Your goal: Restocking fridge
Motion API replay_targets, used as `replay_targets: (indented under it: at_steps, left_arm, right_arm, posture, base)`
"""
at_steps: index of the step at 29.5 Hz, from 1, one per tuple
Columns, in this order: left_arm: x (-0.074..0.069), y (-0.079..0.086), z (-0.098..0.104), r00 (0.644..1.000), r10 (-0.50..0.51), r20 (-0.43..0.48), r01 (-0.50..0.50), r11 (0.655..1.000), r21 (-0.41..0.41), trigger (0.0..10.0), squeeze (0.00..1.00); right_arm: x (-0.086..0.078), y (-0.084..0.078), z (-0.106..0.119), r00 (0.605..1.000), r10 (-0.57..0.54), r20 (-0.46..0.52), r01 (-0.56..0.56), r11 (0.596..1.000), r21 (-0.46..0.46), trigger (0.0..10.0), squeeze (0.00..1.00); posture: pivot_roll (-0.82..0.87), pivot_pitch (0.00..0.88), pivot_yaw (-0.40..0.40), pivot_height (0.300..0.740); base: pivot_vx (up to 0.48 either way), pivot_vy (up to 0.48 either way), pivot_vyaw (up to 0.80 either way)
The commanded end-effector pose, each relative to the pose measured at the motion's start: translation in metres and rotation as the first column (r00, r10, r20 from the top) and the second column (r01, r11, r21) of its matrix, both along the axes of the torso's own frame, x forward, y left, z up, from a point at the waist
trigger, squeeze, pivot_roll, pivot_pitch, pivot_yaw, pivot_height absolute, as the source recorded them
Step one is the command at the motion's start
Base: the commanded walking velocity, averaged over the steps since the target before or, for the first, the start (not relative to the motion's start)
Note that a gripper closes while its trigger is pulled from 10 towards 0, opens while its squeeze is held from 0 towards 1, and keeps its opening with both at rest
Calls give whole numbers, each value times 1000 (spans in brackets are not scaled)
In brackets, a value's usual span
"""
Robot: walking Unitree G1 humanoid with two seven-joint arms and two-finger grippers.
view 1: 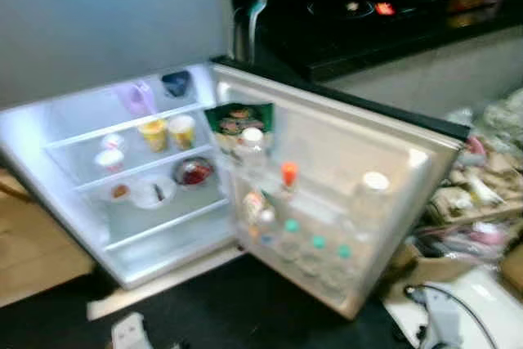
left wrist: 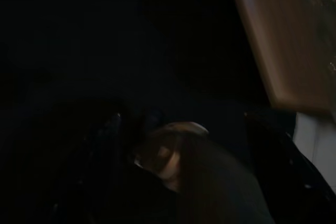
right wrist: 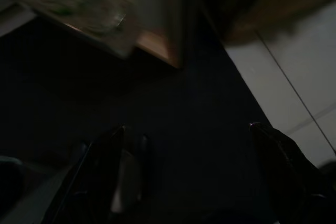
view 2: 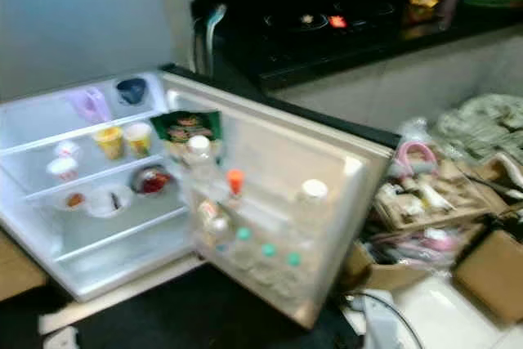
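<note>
Small fridge [view 1: 98,132] sitting low on the floor, door [view 1: 384,161] swinging wide open toward the robot's right. Glowing white inside, with 3 shelves. Purple thing [view 1: 137,97] and dark blue thing [view 1: 176,82] sitting on the top shelf. 2 yellow cups [view 1: 167,131] standing side by side on the next shelf, a white cup [view 1: 109,160] further left. Red bowl [view 1: 194,172] and white plate [view 1: 152,193] resting on the shelf below. Green packet [view 1: 239,119] leaning in the top of the door, a white-capped bottle [view 1: 252,148] just under it, an orange-capped bottle [view 1: 289,176] beside that. Green-capped bottles [view 1: 317,248] lining up in the bottom door rack. Dark stovetop [view 1: 359,14] sitting above on the tabletop. Cluttered boxes [view 2: 429,198] lying on the floor near the door.

Right gripper [right wrist: 186,177] hanging over a dark mat [right wrist: 173,129], 2 fingers spread wide apart. Left gripper [left wrist: 152,150] hanging in deep shade, too dark for telling apart or together.
</note>
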State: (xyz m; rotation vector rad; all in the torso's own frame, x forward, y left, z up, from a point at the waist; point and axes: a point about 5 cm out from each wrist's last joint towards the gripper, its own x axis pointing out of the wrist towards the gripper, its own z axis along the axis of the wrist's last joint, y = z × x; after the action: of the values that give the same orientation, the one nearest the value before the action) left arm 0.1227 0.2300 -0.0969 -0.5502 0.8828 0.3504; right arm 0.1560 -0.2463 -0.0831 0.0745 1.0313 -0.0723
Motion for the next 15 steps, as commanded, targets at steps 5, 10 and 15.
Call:
replay_targets:
  at_steps: [5, 10, 15]
  left_arm:
    - [-4, -4, -2, 998, 63, 7, -63, 997, -41, 10000, 0]
    - [-4, -5, -2, 999, 51, 13, -50, 997, -63, 10000, 0]
    - [-4, -5, -2, 999, 46, 9, -45, 997, -55, 10000, 0]
  right_arm:
    - [4, -3, 2, 1000, -4, 5, 4, 1000, -4, 10000, 0]
    - [4, -3, 3, 1000, -12, 8, 12, 1000, -1, 10000, 0]
    - [5, -1, 2, 1000, -13, 9, 13, 1000, 3, 10000, 0]
  posture:
    - [-63, 0, 2, 740]
    - [-65, 0, 9, 740]
    - [-56, 0, 23, 740]
  base:
    - [0, 0, 0]
    - [0, -187, 0]
    - [0, -469, 0]
